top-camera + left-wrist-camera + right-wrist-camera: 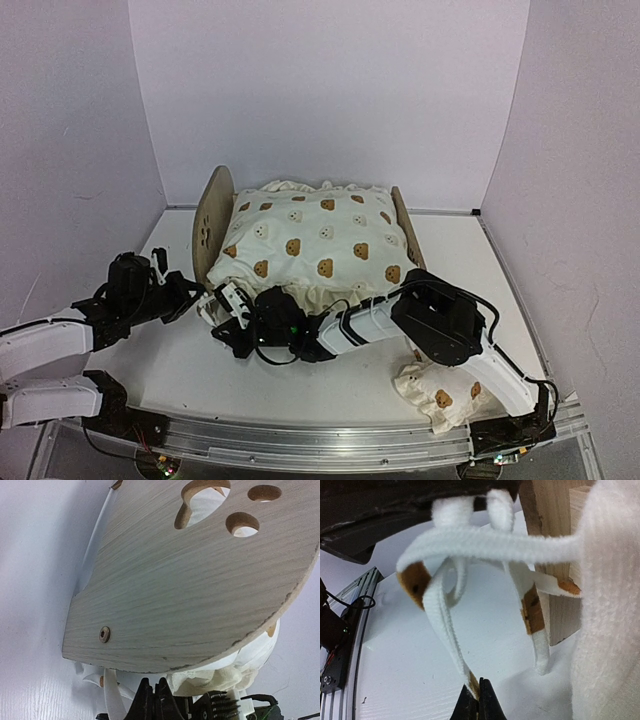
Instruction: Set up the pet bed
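Right gripper (478,700) pinches a cushion tie (442,625) beside the bed (555,555) post; left gripper (154,700), closed, holds another tie.

White table (190,385) enclosed by plain pale walls (330,90).

There is one pet bed (212,215) on one table (190,370). The bed has one rounded headboard (190,590) and one low footboard (405,225). In the left wrist view the headboard shows three holes (242,523) and one screw (104,634). There is one large cushion (320,245) and one small pillow (440,397). There are two robot arms, the left arm (45,345) and the right arm (370,320). The white ties (485,542) show four brown tips in the right wrist view.
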{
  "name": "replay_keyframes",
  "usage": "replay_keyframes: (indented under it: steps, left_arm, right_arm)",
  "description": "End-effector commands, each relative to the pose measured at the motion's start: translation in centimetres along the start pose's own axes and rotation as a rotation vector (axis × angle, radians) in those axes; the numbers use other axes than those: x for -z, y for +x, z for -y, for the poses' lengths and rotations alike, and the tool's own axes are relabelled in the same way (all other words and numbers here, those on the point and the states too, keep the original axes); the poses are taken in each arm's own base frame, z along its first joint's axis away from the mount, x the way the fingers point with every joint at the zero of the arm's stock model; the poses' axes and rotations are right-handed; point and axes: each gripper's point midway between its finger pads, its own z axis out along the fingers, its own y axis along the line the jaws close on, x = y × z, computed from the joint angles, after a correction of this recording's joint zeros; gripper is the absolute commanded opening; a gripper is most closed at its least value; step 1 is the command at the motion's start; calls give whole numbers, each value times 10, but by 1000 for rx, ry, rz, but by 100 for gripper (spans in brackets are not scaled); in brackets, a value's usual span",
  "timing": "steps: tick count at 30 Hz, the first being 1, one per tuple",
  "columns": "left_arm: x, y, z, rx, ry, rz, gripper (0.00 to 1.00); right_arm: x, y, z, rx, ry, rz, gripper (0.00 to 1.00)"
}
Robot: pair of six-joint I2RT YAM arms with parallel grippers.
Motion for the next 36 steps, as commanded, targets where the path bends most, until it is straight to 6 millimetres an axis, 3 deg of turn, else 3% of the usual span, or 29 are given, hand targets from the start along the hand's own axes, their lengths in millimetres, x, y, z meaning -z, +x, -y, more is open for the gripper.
replay_keyframes:
  steps: [1, 10, 14, 20, 25, 31, 36]
  left_arm:
    - [12, -14, 33, -89, 130, 48, 0]
    - [57, -26, 89, -477, 391, 214, 0]
    - [63, -40, 109, -634, 431, 317, 0]
    - [78, -77, 138, -763, 443, 551, 0]
    - [103, -79, 169, -930, 551, 670, 0]
    - [126, -96, 165, -970, 476, 847, 0]
    - [109, -121, 163, -949, 352, 882, 0]
  right_arm:
    - [2, -34, 1, -95, 36, 104, 0]
    - [4, -33, 14, -270, 102, 111, 0]
    - [0, -20, 17, -316, 111, 69, 0]
    - [-12, -3, 20, -329, 112, -11, 0]
    - [-17, 18, 27, -344, 136, -69, 0]
    - [-10, 38, 42, -396, 215, -89, 0]
    - [-9, 57, 54, -385, 279, -139, 0]
